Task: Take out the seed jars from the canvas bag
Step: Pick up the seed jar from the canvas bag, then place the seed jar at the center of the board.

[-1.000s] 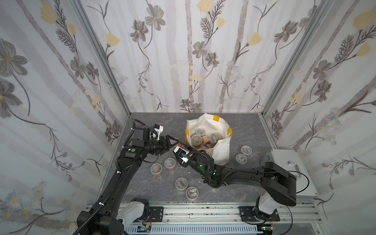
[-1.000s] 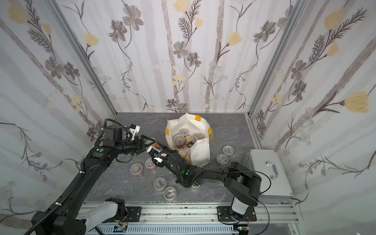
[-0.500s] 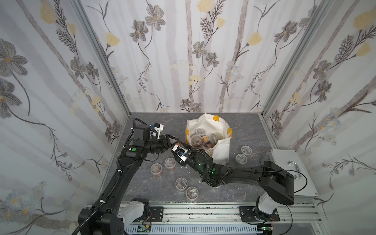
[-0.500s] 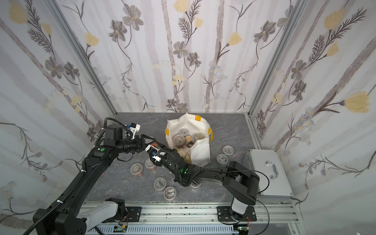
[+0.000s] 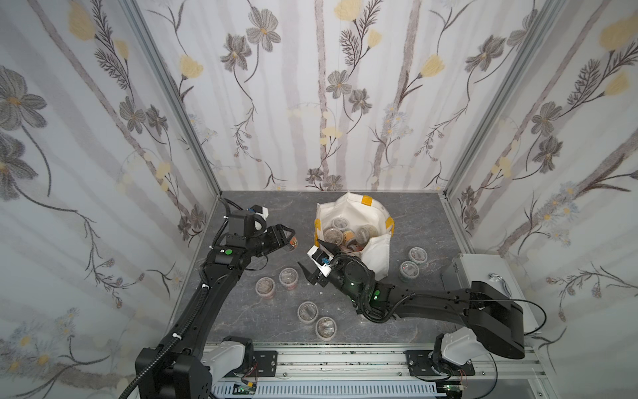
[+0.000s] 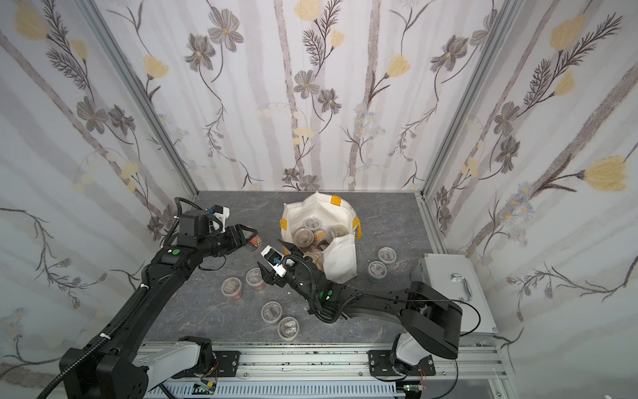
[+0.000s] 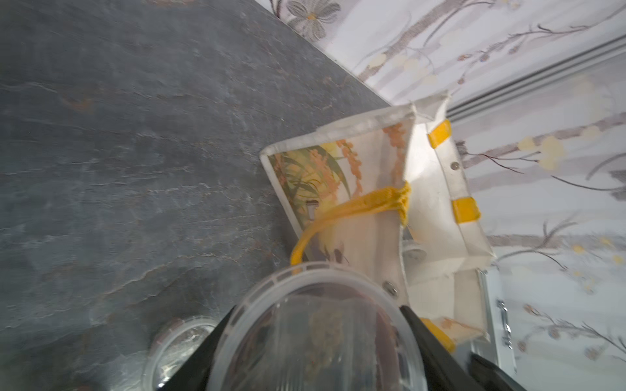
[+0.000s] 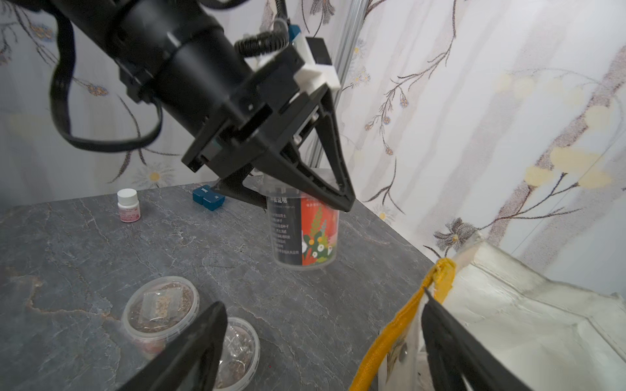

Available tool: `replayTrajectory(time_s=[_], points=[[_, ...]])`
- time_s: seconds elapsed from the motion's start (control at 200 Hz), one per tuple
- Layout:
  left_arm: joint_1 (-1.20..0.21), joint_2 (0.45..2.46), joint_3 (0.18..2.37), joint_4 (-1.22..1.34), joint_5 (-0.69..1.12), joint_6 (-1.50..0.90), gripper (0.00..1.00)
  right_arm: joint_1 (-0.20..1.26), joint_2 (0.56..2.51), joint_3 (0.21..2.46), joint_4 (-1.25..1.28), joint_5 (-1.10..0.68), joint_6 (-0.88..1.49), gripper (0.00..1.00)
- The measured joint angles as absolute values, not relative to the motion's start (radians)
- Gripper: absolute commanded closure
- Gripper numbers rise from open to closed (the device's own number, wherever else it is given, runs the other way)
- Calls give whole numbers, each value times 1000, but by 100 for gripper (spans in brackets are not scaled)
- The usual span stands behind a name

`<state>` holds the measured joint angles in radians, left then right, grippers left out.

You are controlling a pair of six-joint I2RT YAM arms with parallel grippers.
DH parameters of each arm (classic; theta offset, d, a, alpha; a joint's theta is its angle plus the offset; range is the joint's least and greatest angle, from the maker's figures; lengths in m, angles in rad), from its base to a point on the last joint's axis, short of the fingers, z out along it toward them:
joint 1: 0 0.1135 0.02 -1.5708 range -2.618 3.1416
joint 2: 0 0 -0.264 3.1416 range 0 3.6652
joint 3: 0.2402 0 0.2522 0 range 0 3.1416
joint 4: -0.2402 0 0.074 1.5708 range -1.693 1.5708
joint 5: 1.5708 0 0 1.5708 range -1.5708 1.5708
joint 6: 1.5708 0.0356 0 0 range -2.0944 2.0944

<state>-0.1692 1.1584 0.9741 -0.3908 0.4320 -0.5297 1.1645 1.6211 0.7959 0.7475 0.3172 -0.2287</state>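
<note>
OK, left end effector (image 5: 290, 240) clamps a red-label jar (image 5: 293, 244), left of the bag (image 5: 376, 255). Several loose jars (image 5: 288, 276) sit on the counter (image 5: 262, 317). Right end effector (image 5: 309, 253) gapes wide, empty, beside the bag's rim. Bag holds more jars (image 5: 333, 235); two jars (image 5: 417, 255) sit right of it.

Jars (image 5: 333, 235) in bag (image 5: 378, 257), loose jars (image 5: 288, 276) beside

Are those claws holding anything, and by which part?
The left gripper pinches a red-labelled seed jar by its top rim, just under the lid. The right gripper is open and empty.
</note>
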Motion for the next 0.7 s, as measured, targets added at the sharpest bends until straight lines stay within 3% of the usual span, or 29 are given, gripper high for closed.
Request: replayTrajectory(time_s=[0.245,0.455,0.639,0.704], points=[[-173,1300,850,-268,111,-472,36,1053,1348,770,580,317,1,13],[-189,1456,826,-121,-27,-492,35,960,1317,915,299,320,130,11],[-213,1528,799,-79,-86,-532,23,741,1401,1149,-29,279,295,15],[-217,1532,798,-75,-89,-542,12,667,1443,1216,-160,274,361,15]])
